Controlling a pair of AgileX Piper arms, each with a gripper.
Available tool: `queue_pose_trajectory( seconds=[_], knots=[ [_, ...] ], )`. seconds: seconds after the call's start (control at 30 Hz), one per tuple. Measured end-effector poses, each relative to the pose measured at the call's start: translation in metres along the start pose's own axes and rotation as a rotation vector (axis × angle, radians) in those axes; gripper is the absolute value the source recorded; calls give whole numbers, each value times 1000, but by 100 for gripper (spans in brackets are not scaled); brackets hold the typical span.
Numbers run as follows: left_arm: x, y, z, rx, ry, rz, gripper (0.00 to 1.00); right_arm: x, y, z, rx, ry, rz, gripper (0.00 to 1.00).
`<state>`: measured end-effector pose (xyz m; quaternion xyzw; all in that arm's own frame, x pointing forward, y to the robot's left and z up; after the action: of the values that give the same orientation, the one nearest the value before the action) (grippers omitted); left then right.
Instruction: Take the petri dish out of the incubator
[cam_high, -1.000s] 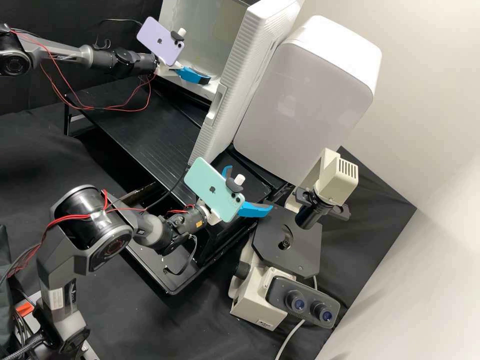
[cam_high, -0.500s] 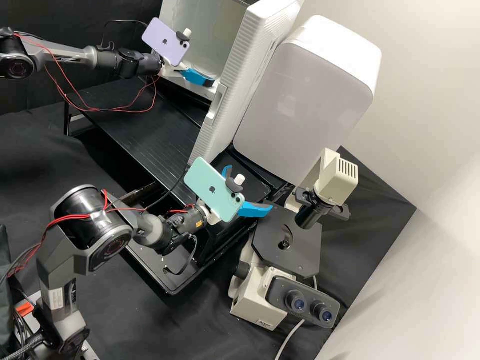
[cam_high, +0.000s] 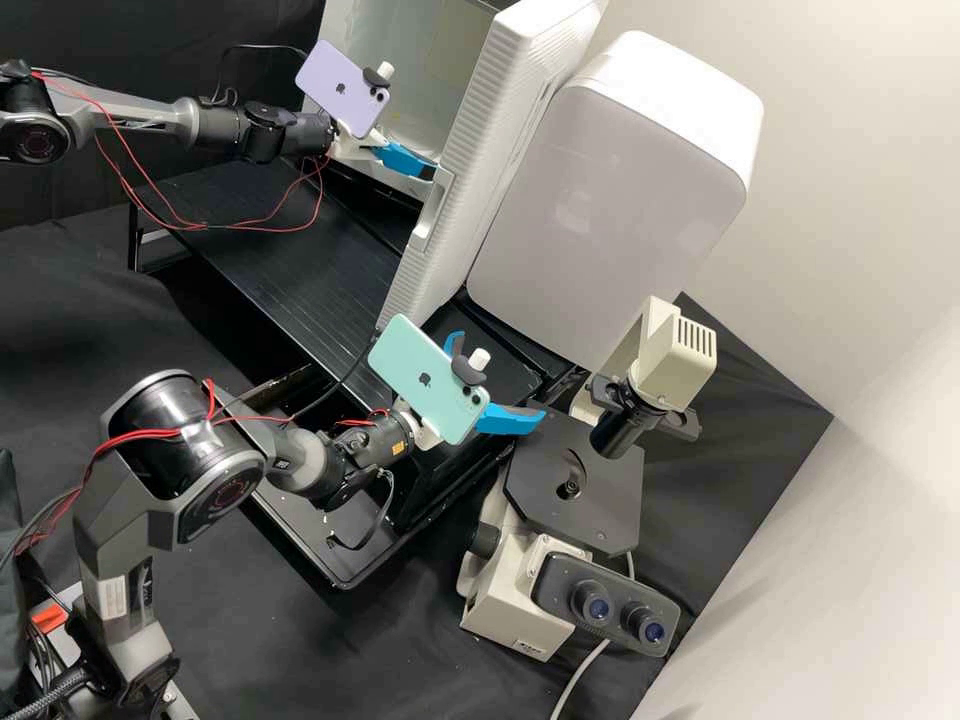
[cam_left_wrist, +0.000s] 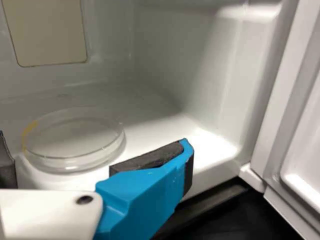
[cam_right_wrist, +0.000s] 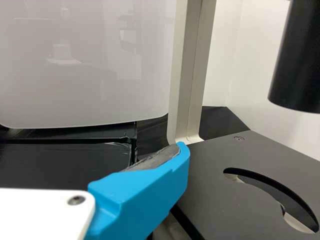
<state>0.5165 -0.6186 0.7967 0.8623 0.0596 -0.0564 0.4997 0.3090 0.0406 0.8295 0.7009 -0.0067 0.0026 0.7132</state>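
A clear petri dish (cam_left_wrist: 74, 136) lies flat on the white floor of the incubator (cam_left_wrist: 200, 75), near its front lip. My left gripper (cam_left_wrist: 92, 145) is open at the chamber's mouth, a blue finger (cam_left_wrist: 150, 187) beside the dish on one side and a dark pad (cam_left_wrist: 4, 160) on the other, neither touching it. In the high view the left gripper (cam_high: 408, 160) is at the foot of the open incubator (cam_high: 400, 60), next to its ribbed door (cam_high: 485, 140). My right gripper (cam_high: 500, 385) is open, holds nothing and hangs by the microscope stage (cam_high: 575, 480).
A microscope (cam_high: 560, 580) stands at the front right, its black stage (cam_right_wrist: 250, 165) just beyond my right finger (cam_right_wrist: 145, 192). A big white housing (cam_high: 620, 190) rises behind it. A black tray (cam_high: 300, 260) runs along the bench under both arms.
My left gripper has moved right and a little down, into the mouth of the incubator. The right arm has not moved.
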Motion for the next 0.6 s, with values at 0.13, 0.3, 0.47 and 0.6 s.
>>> queue_pose_trajectory(
  seconds=[0.13, 0.3, 0.47, 0.6],
  knots=[
    [4, -1, 0, -1, 6, 7, 100, 0, 0, 0, 0, 0, 0, 100],
    [9, -4, 0, -2, 5, 9, 100, 0, 0, 0, 0, 0, 0, 100],
    [12, -7, -2, -1, 24, 9, 100, 0, 0, 0, 0, 0, 0, 100],
    [14, -7, -3, -2, 39, 17, 100, 0, 0, 0, 0, 0, 0, 100]
  ],
)
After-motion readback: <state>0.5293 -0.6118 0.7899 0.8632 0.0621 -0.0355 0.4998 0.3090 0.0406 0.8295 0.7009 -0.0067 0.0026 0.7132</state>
